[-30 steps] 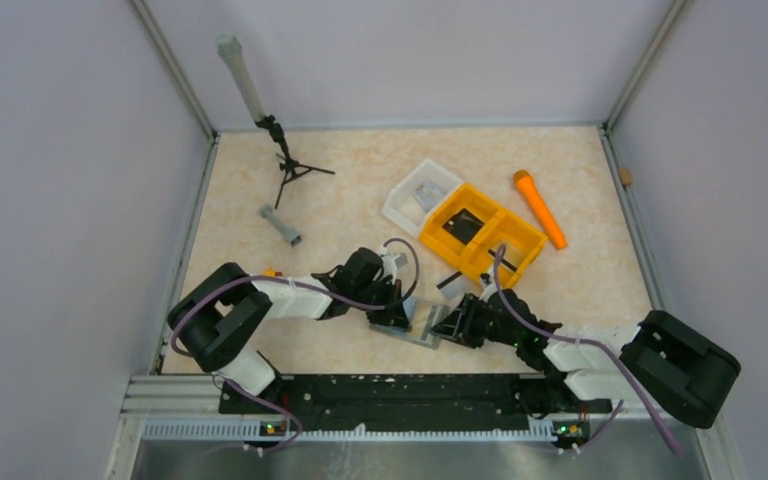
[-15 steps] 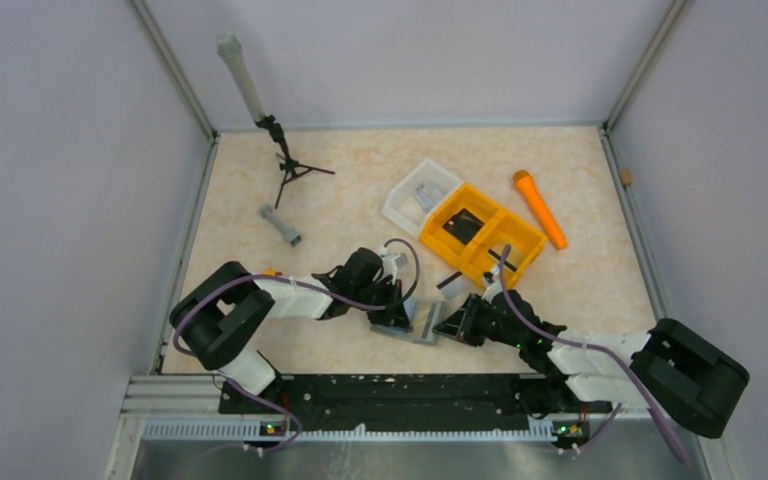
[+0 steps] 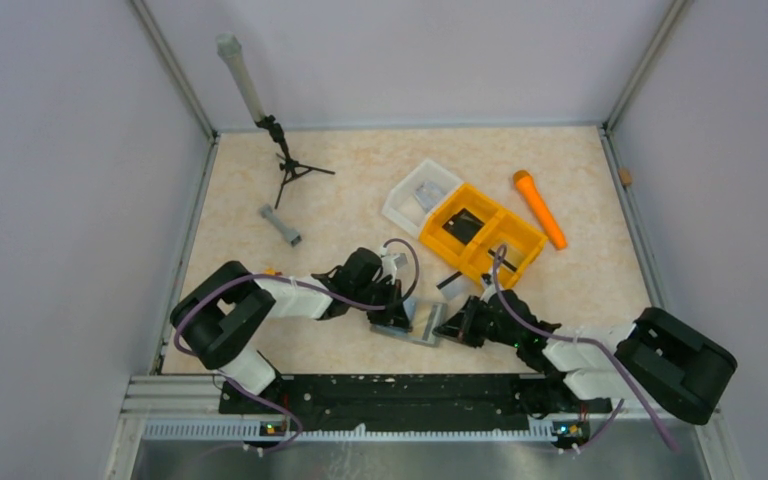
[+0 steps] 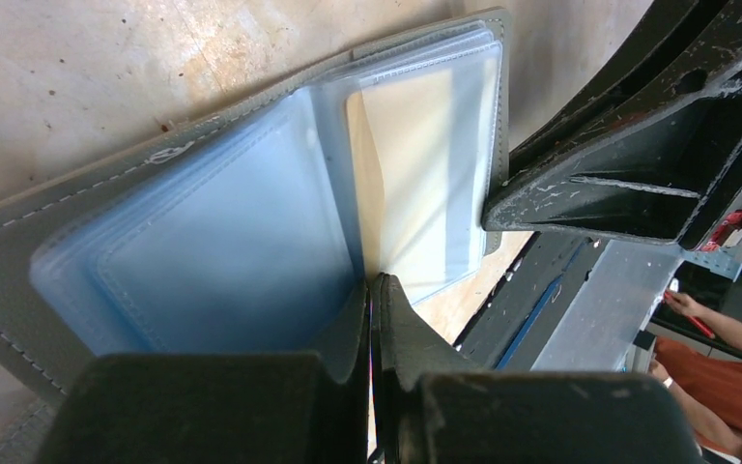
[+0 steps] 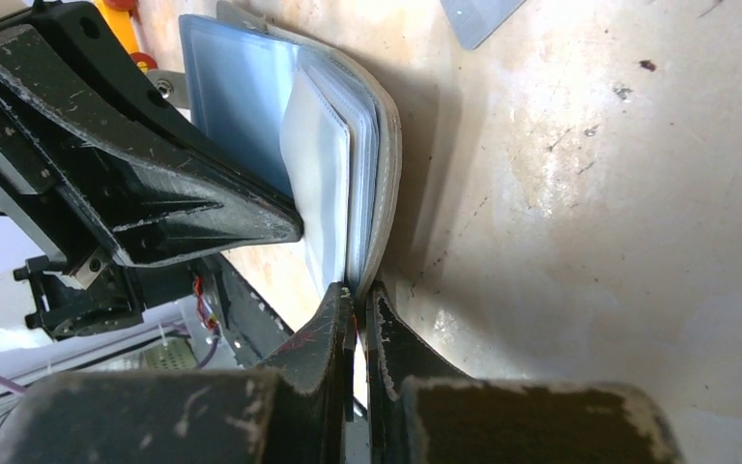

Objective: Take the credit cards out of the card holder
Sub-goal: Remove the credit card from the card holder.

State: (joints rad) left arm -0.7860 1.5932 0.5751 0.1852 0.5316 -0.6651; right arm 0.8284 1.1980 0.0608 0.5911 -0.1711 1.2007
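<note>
The left jaws are clenched on a clear inner sleeve of the card holder (image 3: 423, 322), which sits partly open on the counter (image 3: 340, 190) between the two arms. The right jaws are pinched tight on its opposite grey edge. Just behind, one light grey credit card (image 3: 450, 282) lies beside the orange bin (image 3: 430, 234).

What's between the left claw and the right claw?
The card holder, lying open, fills the gap. The left claw and the right claw each pinch one of its edges. Clearest in the top view.
</note>
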